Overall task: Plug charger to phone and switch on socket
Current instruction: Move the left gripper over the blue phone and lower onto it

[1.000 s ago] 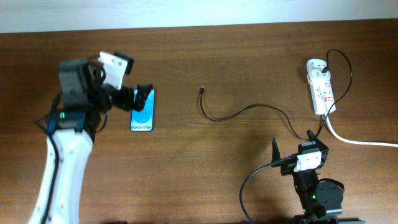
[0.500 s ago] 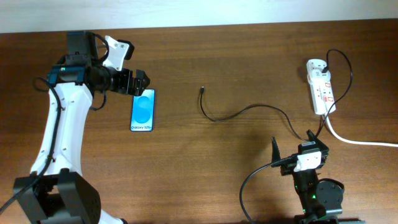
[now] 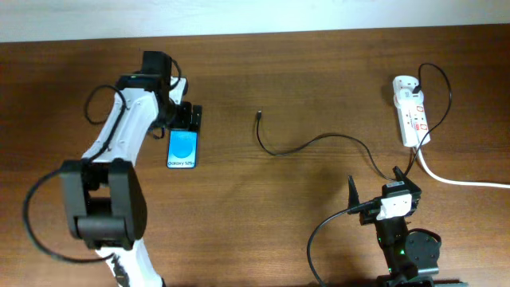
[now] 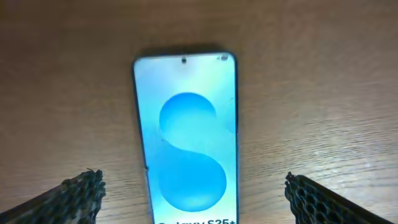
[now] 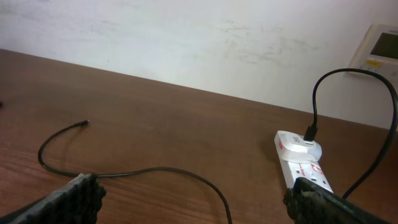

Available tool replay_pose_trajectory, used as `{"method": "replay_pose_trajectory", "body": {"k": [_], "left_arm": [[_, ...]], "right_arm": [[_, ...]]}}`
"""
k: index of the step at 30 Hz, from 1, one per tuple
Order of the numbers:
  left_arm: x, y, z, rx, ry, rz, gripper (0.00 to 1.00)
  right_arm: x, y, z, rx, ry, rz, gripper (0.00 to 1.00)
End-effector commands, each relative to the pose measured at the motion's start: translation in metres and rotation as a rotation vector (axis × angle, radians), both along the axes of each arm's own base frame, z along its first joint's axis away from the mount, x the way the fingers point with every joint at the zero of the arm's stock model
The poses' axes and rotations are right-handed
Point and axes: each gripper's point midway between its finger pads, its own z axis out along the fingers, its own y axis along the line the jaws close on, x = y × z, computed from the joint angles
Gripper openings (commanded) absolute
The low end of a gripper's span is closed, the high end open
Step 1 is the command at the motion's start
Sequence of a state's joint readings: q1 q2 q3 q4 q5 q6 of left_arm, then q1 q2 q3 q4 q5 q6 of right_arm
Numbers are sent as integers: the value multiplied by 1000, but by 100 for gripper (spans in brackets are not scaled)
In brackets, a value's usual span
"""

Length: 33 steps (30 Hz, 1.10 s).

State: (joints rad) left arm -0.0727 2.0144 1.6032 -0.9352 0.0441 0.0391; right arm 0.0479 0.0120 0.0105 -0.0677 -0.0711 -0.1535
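1. The left gripper [image 4: 196, 188] is held with its fingers wide apart and nothing is clasped. The right gripper [image 3: 374, 182] is likewise spread and empty.
2. The phone [image 4: 186, 143] is laid flat and face up on the wooden table [image 3: 263, 207]. It is slim and black-edged, and its screen is lit pale blue with a deeper blue S-shaped figure. A small camera hole is seen at one short end.
3. "Galaxy S25+" is written in black at the phone's other short end.
4. The left gripper's fingertips are placed either side of the phone, clear of its long edges. From overhead, the phone's end away from the writing is covered by that gripper.
5. The charger [image 3: 307, 143] is laid well apart from the phone. The socket [image 3: 412, 112] is set farther off still.
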Motion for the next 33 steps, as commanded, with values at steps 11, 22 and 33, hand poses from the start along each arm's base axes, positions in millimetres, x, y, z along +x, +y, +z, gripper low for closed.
{"method": "replay_pose_trajectory", "body": {"k": [11,22,33], "left_arm": [[-5,-3,-47,-7,119,26,99],[6,6,-47,38,76,83,100],[-6,2,-72,49,144,68,99]], "right_arm": [[0,1,-3,12,6,5,98],[0,1,-3,12,6,5,98],[0,1,-3,12,6,5,98]]}}
